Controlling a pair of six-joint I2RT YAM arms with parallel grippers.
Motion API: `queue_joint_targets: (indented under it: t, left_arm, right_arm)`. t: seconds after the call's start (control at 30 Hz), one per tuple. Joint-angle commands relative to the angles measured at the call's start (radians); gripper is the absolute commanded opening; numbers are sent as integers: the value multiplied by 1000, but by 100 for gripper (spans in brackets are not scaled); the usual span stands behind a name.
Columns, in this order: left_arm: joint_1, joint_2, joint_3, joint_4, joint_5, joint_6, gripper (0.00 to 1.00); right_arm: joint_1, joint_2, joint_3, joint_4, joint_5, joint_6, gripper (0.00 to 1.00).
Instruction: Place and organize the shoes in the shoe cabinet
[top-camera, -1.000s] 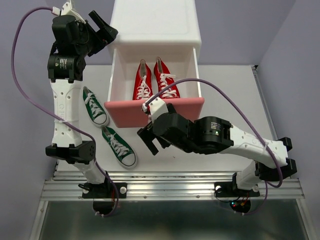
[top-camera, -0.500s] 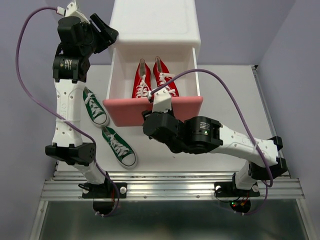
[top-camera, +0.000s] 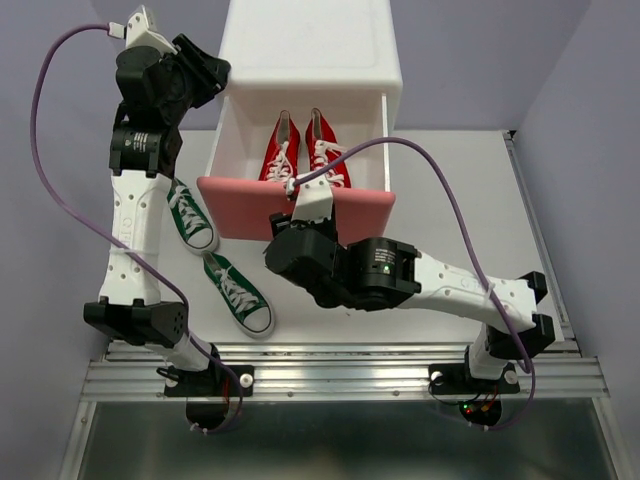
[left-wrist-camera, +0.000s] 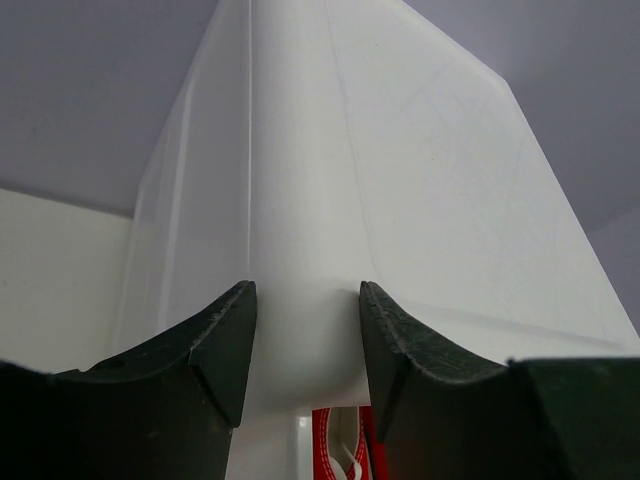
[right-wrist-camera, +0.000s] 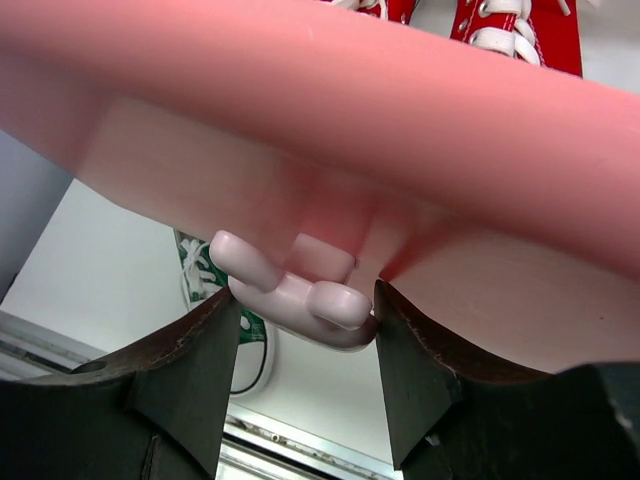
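Now, right pincer (right-wrist-camera: 305, 308) snug around bunny knob (right-wrist-camera: 292, 292), left pincer (left-wrist-camera: 305, 300) snug on shoe cabinet (left-wrist-camera: 330, 180).

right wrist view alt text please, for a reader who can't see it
The right hand grips the pale bunny knob between two dark fingers, beneath a pink drawer front filling the upper frame. Red shoes peek over it at top right; a green shoe lies on the table behind the knob.

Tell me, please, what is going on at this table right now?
The right arm's fingers pinch the bunny knob of the open pink drawer, which holds the red pair. The left arm's fingers clamp the white cabinet's upper corner. Both green shoes lie on the table beside the left arm.
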Motion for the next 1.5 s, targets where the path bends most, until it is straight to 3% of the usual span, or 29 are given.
queue_joint_targets:
  t: [0.0,0.13,0.3,0.53,0.7,1.1,1.3,1.4,1.47]
  left_arm:
    - [-16,-10,-75,-128,39,33,46]
    - [-16,-21,-110,-116,45,33,46]
    - [-16,-33,-136,-102,53,26,46]
    - [-16,-46,-165,-89,55,23,46]
    - [-16,-46,-176,-82,67,30,46]
    - [-16,-93,-274,-53,56,26,47]
    - [-17,-139,-350,-17,50,16,47]
    - [-17,-156,-377,-7,50,13,47]
    - [-17,-161,-383,-4,50,11,47]
  right_arm:
    - [-35,1,41,133,221,65,25]
    - [-110,-23,-5,190,161,69,24]
    - [-179,-59,-98,455,97,-172,24]
    - [-236,-115,-144,480,-49,-376,22]
    - [-297,-157,-209,510,-104,-399,23]
    - [-511,13,-145,786,-293,-554,25]
    - [-545,86,-91,837,-332,-560,34]
    - [-545,64,-129,839,-365,-504,47]
    - [-545,21,-164,839,-384,-464,66]
